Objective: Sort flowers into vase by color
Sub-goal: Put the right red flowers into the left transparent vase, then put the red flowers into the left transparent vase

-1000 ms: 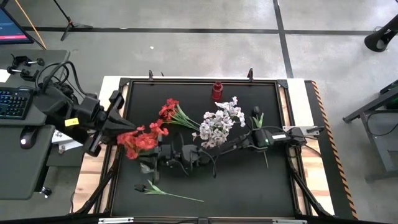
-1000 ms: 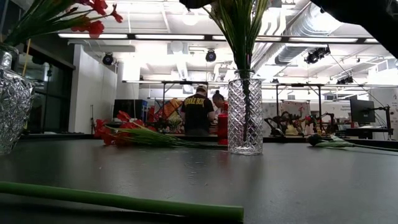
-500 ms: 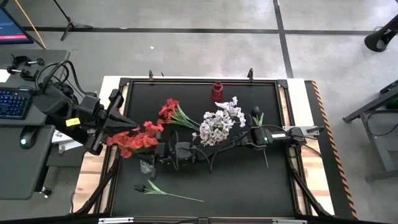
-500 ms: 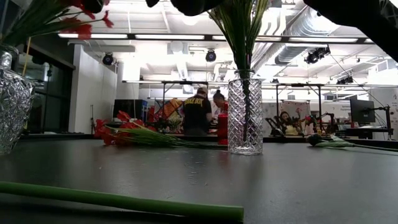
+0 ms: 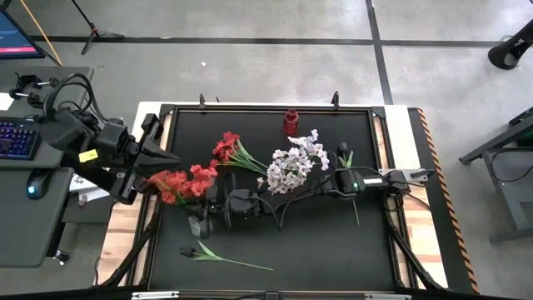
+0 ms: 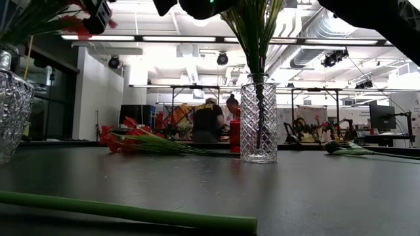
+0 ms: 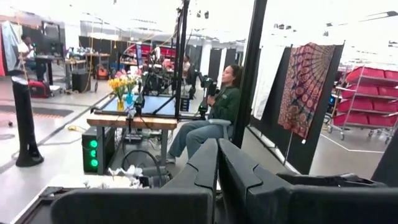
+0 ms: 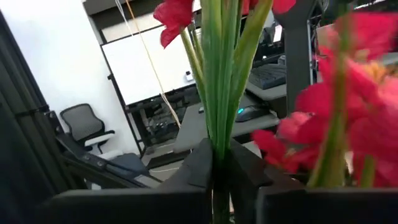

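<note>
A bunch of red flowers [image 5: 177,183] leans out of a clear glass vase [image 6: 9,105] near the table's left edge, and my right gripper [image 5: 215,198] is shut on its green stems. White flowers [image 5: 293,167] stand in a second glass vase [image 6: 258,121] at mid-table. More red flowers [image 5: 226,148] lie flat behind them. One dark bloom [image 5: 342,153] lies at the right, and another [image 5: 188,250] lies near the front on its long stem. My left gripper [image 7: 216,168] is shut on nothing, held high over the table's left edge. My right gripper pinches several green stems [image 8: 217,146] of the red flowers between its two fingers, below the blooms. The fingers come in about level from the table's right and lie across the stems. The bunch tilts toward the left edge. Its lower end is in the vase mouth [image 6: 5,49].
A small red object [image 5: 290,122] stands near the far edge. The front flower's green stem [image 6: 125,211] lies across the near part of the black table [image 5: 333,250]. People sit and stand in the room beyond the table.
My right gripper has moved toward the table's left edge and sunk a little, carrying the red stems with it. The red blooms have swung further left over the vase.
</note>
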